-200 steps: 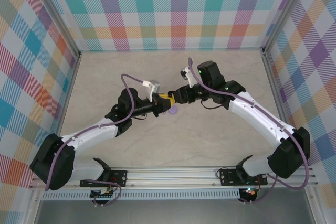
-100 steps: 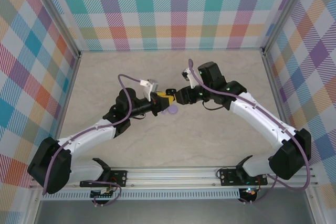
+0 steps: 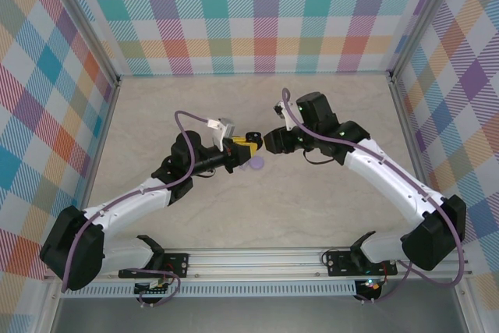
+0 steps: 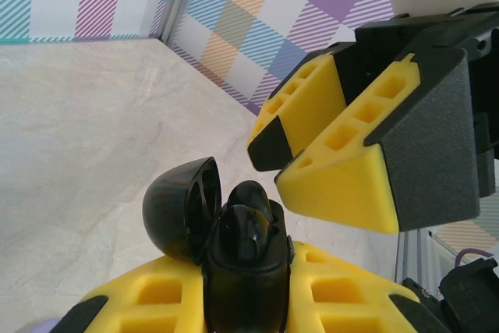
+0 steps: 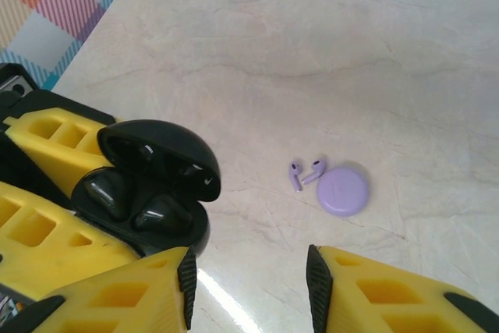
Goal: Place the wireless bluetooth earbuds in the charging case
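My left gripper point(image 4: 245, 302) is shut on a black charging case point(image 4: 248, 286), held upright between its yellow pads. The hinged lid point(image 4: 175, 208) stands open. Two black earbuds point(image 5: 105, 191) sit in the case's wells. My right gripper point(image 5: 249, 286) is open with nothing between its fingers, just to the right of the case point(image 5: 195, 232). From above, the left gripper point(image 3: 243, 146) and right gripper point(image 3: 267, 143) face each other over the table's middle. A closed lavender puck point(image 5: 342, 191) lies on the table, with two lavender earbuds point(image 5: 295, 175) loose beside it.
The lavender puck point(image 3: 256, 164) lies just in front of the two grippers. The table point(image 3: 327, 208) is pale marble, walled by checked panels at the back and both sides. An aluminium rail point(image 3: 257, 259) with the arm bases runs along the near edge.
The right gripper has drawn back to the right, away from the left gripper and the black case. The left gripper has stayed in place, still holding the case.
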Robot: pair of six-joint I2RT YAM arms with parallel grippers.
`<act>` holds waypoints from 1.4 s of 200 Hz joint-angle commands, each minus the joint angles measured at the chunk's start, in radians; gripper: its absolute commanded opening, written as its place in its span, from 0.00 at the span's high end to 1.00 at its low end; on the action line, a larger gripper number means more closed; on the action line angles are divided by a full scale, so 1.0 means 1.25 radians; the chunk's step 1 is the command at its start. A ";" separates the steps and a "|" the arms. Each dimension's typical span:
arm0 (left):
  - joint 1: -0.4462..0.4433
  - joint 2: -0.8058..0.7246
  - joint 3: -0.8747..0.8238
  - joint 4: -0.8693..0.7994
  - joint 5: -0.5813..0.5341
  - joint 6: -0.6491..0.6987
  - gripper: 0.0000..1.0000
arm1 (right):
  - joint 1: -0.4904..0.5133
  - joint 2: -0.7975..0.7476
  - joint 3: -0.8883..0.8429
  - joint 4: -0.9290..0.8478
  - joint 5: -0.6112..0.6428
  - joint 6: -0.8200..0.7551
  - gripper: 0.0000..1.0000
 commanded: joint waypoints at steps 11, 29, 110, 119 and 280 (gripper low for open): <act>-0.008 -0.030 -0.005 0.010 0.016 0.033 0.96 | -0.026 -0.021 -0.009 0.016 0.006 0.035 0.59; -0.008 -0.037 -0.006 0.016 0.037 0.046 0.97 | -0.044 -0.010 -0.021 0.036 -0.051 0.039 0.64; -0.019 -0.046 -0.037 0.164 0.150 0.029 0.97 | -0.096 0.017 -0.078 0.176 -0.309 0.041 0.89; -0.023 -0.042 -0.036 0.171 0.155 0.027 0.97 | -0.098 0.021 -0.079 0.183 -0.332 0.041 0.90; -0.035 0.017 0.004 0.058 0.014 -0.007 0.97 | -0.107 -0.025 -0.093 0.171 -0.329 0.026 0.84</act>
